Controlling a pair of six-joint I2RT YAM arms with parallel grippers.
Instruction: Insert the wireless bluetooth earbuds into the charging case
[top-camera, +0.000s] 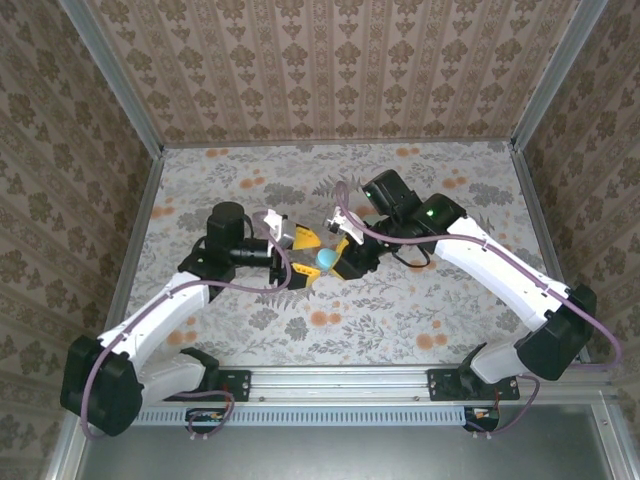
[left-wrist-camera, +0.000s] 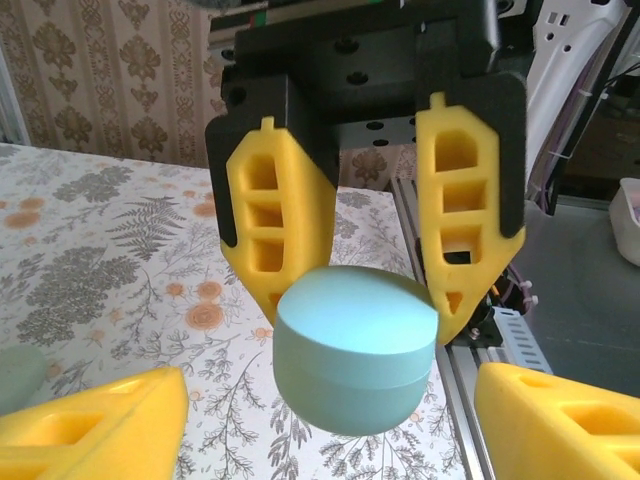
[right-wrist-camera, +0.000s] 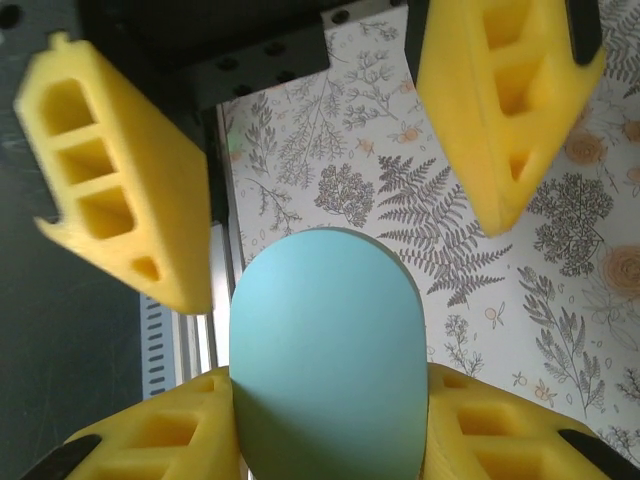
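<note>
The charging case (top-camera: 327, 260) is a rounded pale-teal shell with its lid closed, held above the middle of the table. My right gripper (top-camera: 345, 258) is shut on it, its yellow fingers (right-wrist-camera: 160, 430) pressed against both sides of the case (right-wrist-camera: 325, 350). My left gripper (top-camera: 303, 254) faces it from the left and is open. In the left wrist view the left gripper (left-wrist-camera: 330, 430) has its fingers (left-wrist-camera: 90, 420) spread wide on either side below the case (left-wrist-camera: 355, 350), not touching it. The earbuds are out of view.
The floral tablecloth (top-camera: 400, 320) covers the table, with patterned walls on three sides. An aluminium rail (top-camera: 340, 380) runs along the near edge. A pale greenish blurred shape (left-wrist-camera: 20, 372) lies on the cloth at the left edge of the left wrist view.
</note>
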